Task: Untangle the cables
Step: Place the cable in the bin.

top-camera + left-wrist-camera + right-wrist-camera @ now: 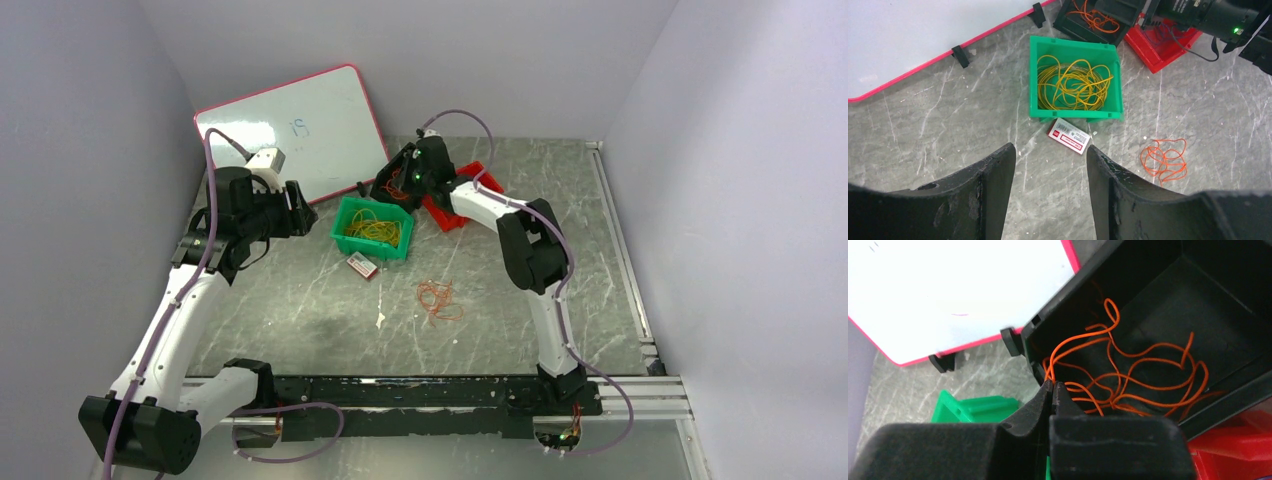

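Observation:
Yellow cables [1073,85] lie coiled in a green bin [1034,75]. A loose bunch of orange cables [1165,160] rests on the table to its right, also seen from above as orange cables [440,300]. More orange cables [1138,375] fill a tilted black bin [1158,300]. My right gripper [1053,383] sits at that bin's near corner, shut, with an orange strand pinched at its tips. My left gripper [1049,149] hovers open above bare table, just short of the green bin, with nothing between its fingers.
A small red-and-white box [1069,135] lies against the green bin's front. A red bin [1158,47] stands right of the black bin [1088,20]. A pink-framed whiteboard [295,130] leans at the back left. Grey walls enclose the marble table [300,310].

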You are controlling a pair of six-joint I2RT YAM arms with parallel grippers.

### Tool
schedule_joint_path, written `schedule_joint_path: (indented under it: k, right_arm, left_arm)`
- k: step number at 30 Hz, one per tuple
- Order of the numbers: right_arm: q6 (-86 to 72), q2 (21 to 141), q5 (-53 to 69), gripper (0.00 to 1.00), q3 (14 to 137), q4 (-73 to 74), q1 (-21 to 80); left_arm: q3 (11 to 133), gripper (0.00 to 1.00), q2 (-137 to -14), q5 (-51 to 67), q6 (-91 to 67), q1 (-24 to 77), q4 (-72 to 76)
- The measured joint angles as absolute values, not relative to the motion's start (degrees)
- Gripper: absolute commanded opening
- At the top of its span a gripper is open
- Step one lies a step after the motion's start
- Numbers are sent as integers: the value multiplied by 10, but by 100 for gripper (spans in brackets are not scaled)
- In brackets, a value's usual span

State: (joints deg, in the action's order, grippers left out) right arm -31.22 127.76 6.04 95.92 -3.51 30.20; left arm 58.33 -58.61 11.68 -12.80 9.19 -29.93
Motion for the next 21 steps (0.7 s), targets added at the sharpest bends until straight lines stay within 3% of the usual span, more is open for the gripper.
schedule_joint_path:
  k: [5, 13, 21]
  right_arm:
    - [-308, 1278, 49, 4, 934, -36, 305]
    - [-295, 1273, 0, 30, 934, -45, 298]
    - [-257, 1267, -32, 38, 975, -49, 287]
  left_arm:
    - [583, 59, -586, 117, -128, 92, -299]
    - [583, 59, -586, 117, -128, 92, -303]
    - [583, 59, -586, 117, -128, 92, -303]
